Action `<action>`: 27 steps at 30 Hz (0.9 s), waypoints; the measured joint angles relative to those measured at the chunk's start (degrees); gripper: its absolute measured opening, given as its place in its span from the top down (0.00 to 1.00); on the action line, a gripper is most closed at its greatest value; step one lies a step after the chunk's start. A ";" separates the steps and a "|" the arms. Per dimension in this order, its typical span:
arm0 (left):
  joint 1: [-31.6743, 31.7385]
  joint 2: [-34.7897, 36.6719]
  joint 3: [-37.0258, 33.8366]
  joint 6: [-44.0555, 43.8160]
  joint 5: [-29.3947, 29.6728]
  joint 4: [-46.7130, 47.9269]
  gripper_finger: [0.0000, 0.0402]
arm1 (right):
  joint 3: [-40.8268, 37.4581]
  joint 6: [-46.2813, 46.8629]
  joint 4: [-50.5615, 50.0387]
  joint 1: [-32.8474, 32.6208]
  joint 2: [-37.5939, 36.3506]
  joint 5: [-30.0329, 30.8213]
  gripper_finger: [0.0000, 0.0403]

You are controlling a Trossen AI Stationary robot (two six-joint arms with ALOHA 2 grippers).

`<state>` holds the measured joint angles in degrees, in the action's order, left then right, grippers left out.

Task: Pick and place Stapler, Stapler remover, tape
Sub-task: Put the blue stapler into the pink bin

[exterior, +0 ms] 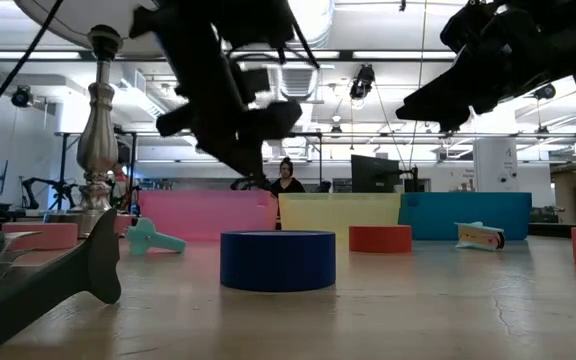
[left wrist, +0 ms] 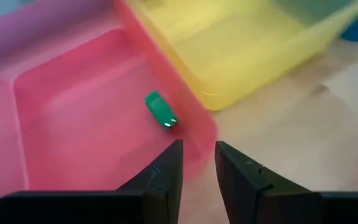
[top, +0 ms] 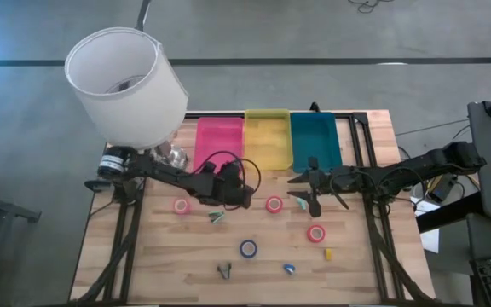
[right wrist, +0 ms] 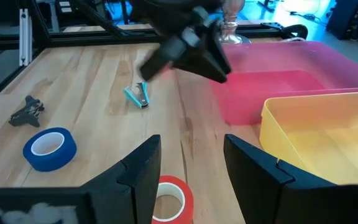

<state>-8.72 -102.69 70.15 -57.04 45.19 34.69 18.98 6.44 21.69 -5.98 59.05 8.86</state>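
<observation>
Four tape rolls lie flat on the table: pink (top: 181, 205), red (top: 274, 204), red-pink (top: 315, 233) and dark blue (top: 248, 248). A teal stapler (top: 217, 217) lies between the pink and red rolls, and a dark staple remover (top: 225, 271) lies near the table's near edge. My left gripper (top: 244, 193) hovers open and empty by the pink bin's near corner. In its wrist view (left wrist: 199, 155) a small green object (left wrist: 160, 110) lies on the pink bin's floor. My right gripper (top: 312, 183) is open and empty. In its wrist view (right wrist: 191, 149) the red roll (right wrist: 168, 196) sits below its fingers.
Pink (top: 219, 141), yellow (top: 268, 136) and teal (top: 315, 136) bins stand side by side at the far edge. A lamp with a white shade (top: 126, 81) stands at the far left corner. Small blue (top: 289, 269), yellow (top: 328, 253) and teal (top: 299, 203) pieces lie about.
</observation>
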 joint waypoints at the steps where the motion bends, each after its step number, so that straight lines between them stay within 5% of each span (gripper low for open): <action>1: -0.94 0.45 0.00 0.24 0.44 -0.01 0.76 | 0.00 0.00 0.00 0.02 0.00 0.02 0.57; 11: -13.71 5.69 0.00 2.66 6.94 -2.81 0.78 | 0.00 0.00 -0.04 0.02 0.00 0.01 0.57; 16: -21.24 7.36 0.94 15.60 8.11 -12.35 0.79 | 0.00 0.00 -0.03 0.00 0.00 0.00 0.57; 20: -26.08 7.40 5.53 27.10 15.68 -18.13 0.80 | 0.00 0.01 0.02 0.00 0.00 0.00 0.57; 27: -29.23 7.40 11.19 31.33 17.06 -18.49 0.82 | 0.00 0.45 0.07 0.00 0.00 -1.58 0.56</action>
<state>-37.95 -95.29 81.34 -25.71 62.25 16.21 18.98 6.89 21.77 -5.98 59.05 7.28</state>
